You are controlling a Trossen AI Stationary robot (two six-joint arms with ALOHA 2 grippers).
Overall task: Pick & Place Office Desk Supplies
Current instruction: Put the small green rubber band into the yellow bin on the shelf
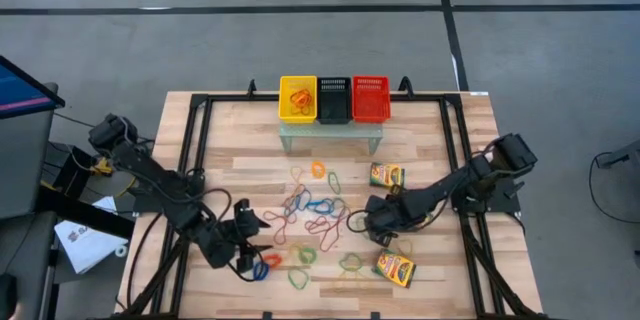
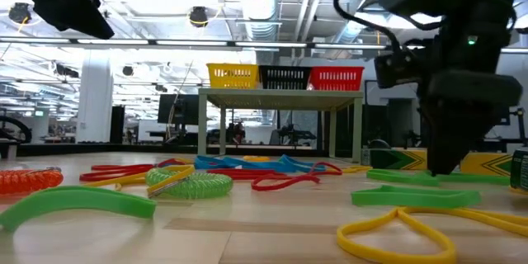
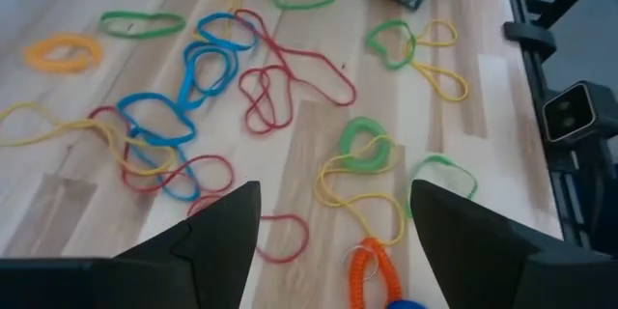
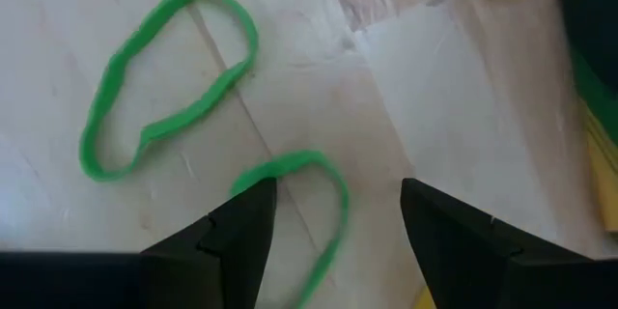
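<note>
A pale wood-plank bench (image 1: 420, 130) on a black frame stands on a grey floor, with an open hall of white ceiling lights and ducts behind it, and a small raised shelf (image 1: 330, 130) at its far edge carries a yellow mesh basket (image 1: 298, 98), a black one (image 1: 334, 99) and a red one (image 1: 371, 98). Thin coloured rubber-band loops (image 1: 315, 210) lie scattered mid-bench, with flat yellow-and-green crayon boxes (image 1: 386, 174) to their right. The right claw (image 4: 333, 214) sits low with its fingers spread over a green band (image 4: 323, 179), gripping nothing, while the left claw (image 3: 333, 217) hovers released above the near-left bands.
</note>
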